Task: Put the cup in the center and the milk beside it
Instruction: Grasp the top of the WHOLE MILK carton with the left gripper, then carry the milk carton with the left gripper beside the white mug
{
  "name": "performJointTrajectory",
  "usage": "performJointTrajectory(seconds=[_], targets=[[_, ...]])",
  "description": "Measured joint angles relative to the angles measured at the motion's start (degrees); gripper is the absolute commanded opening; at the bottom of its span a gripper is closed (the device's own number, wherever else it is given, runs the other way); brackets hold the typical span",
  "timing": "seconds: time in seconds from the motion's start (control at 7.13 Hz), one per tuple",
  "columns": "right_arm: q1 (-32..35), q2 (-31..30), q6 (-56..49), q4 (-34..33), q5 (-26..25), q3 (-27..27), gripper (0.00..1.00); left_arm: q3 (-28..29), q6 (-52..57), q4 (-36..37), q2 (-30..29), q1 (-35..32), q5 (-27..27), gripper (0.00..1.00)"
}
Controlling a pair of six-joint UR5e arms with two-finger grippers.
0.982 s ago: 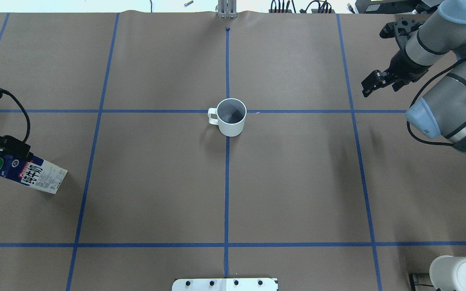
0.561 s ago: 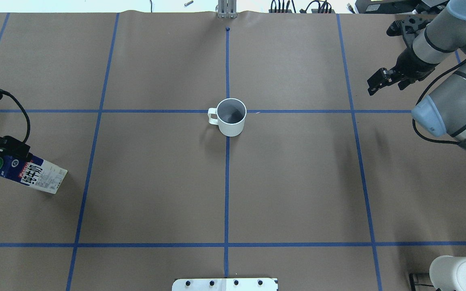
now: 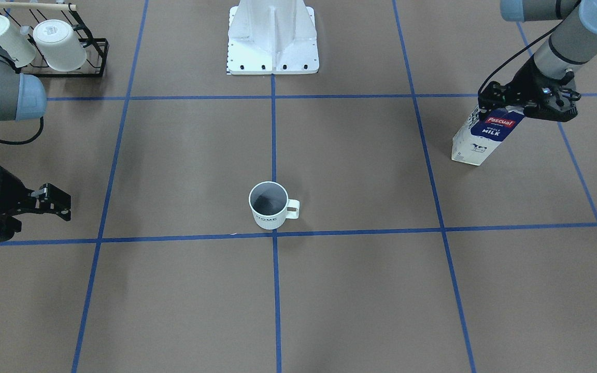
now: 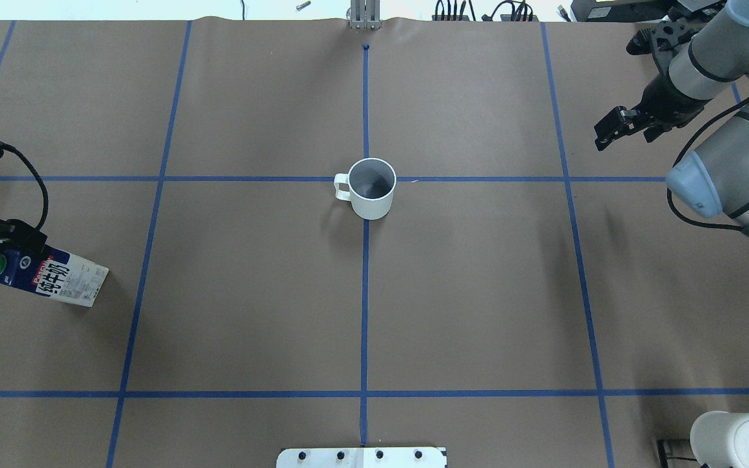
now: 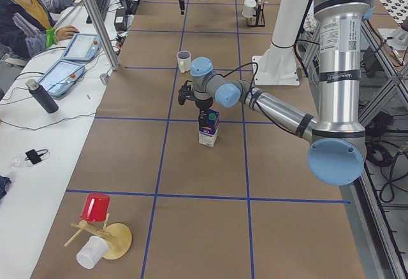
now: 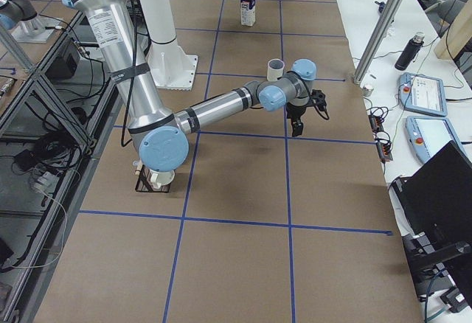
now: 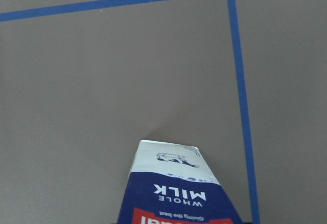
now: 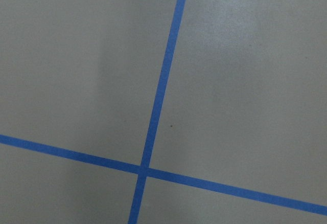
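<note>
- The brown paper-covered table (image 4: 251,292), gridded in blue tape, carries the task's two things well apart: one in the middle, the other far out on the robot's left.
- The right gripper (image 4: 610,132) hangs over bare paper far out on the robot's right, fingers spread and holding nothing. It is the farther of the two from the carton.
- The left gripper (image 3: 508,101) is pinched on the top of the tall navy-and-white milk carton (image 3: 480,137) with the red label. The carton is upright, long axis vertical; whether its base rests on the paper I cannot tell.
- The white ceramic mug (image 4: 372,190) with a dark grey inside lies from the carton toward the robot's right, beyond a grid line. Its squared handle (image 4: 342,187) points back at the carton.
- The crossing of blue tape lines (image 3: 274,235) shows right at the mug's foot, so the mug seems placed. The carry should run sideways and stop short of the handle.
</note>
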Motion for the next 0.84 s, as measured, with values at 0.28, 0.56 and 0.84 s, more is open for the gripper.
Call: performJointTrajectory(seconds=[0.28,0.56,0.84], targets=[[4.81,-2.14,-5.35,-0.35,2.31,0.02,1.0,-3.65,-3.52,5.97,-3.19,-0.31,-0.91,0.33],[11.64,-7.04,-14.96,-0.62,4.41,-0.01,1.0,-4.37,-10.41,17.32,-15.27,0.01,-1.05,0.34],[17.82,-12.88,-24.46,-0.64,5.4,-0.17,1.0,-0.05,-16.52,25.79,-28.69,2.37,-0.89,0.34]])
